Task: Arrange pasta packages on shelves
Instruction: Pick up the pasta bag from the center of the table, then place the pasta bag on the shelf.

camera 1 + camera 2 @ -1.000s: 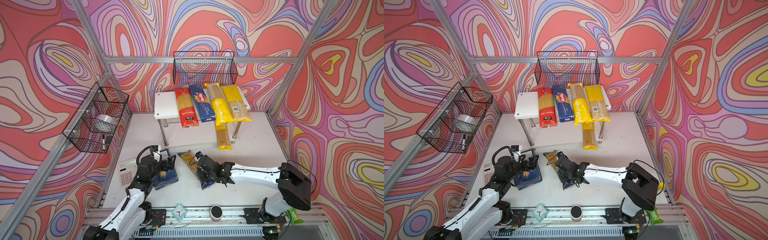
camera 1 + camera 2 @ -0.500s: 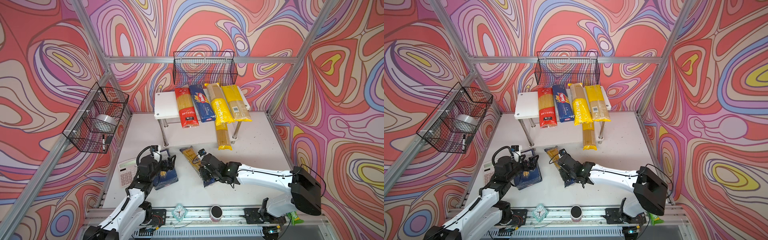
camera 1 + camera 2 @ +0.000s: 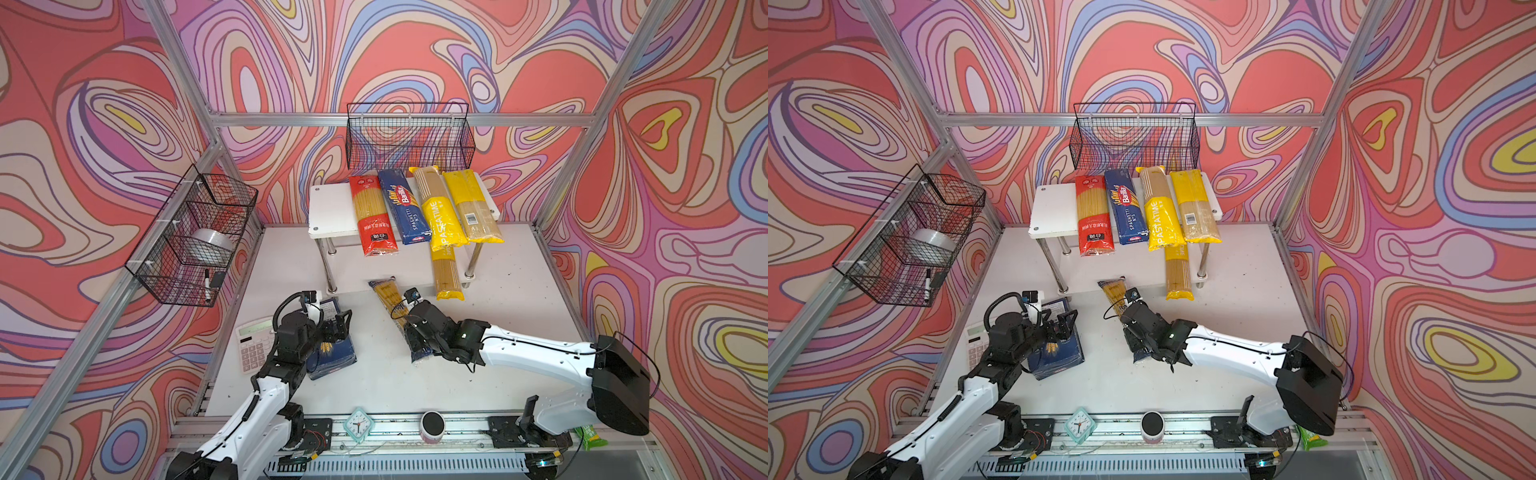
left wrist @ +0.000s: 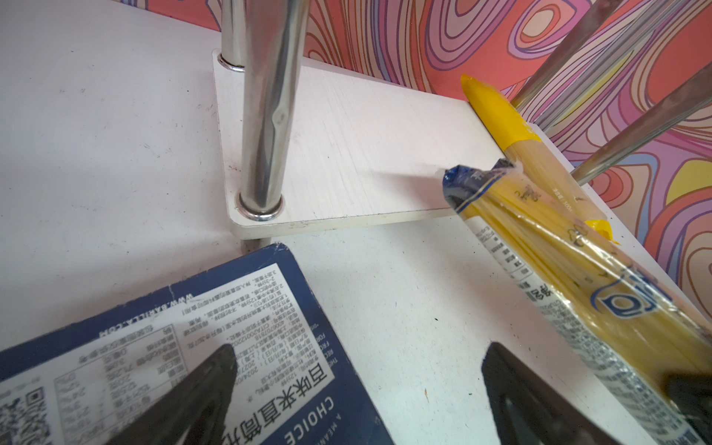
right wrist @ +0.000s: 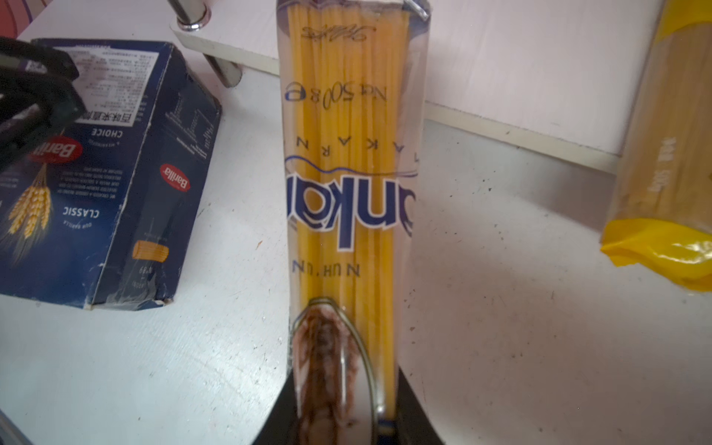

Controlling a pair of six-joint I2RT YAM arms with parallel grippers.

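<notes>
There are seven pasta packages (image 3: pixel 372 216), one two-tier rack (image 3: pixel 332 208), two wire baskets (image 3: pixel 409 137), one calculator (image 3: pixel 253 347) and one clock (image 3: pixel 358 424).

Swirled red-and-purple walls (image 3: pixel 104 124), aluminium-framed, enclose a scuffed white table (image 3: pixel 382 386).

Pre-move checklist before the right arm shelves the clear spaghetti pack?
1. Grip: right gripper shut on the clear spaghetti pack: ok.
2. Alignment: pack in line with the yellow pack on the lower shelf: not ok, skewed.
3. Room: bare board beside that yellow pack: ok.
4. Other arm: left gripper open over the Barilla box, apart from the clear pack: ok.
5. Height: pack's far end clears the board's front edge: cannot tell.
</notes>
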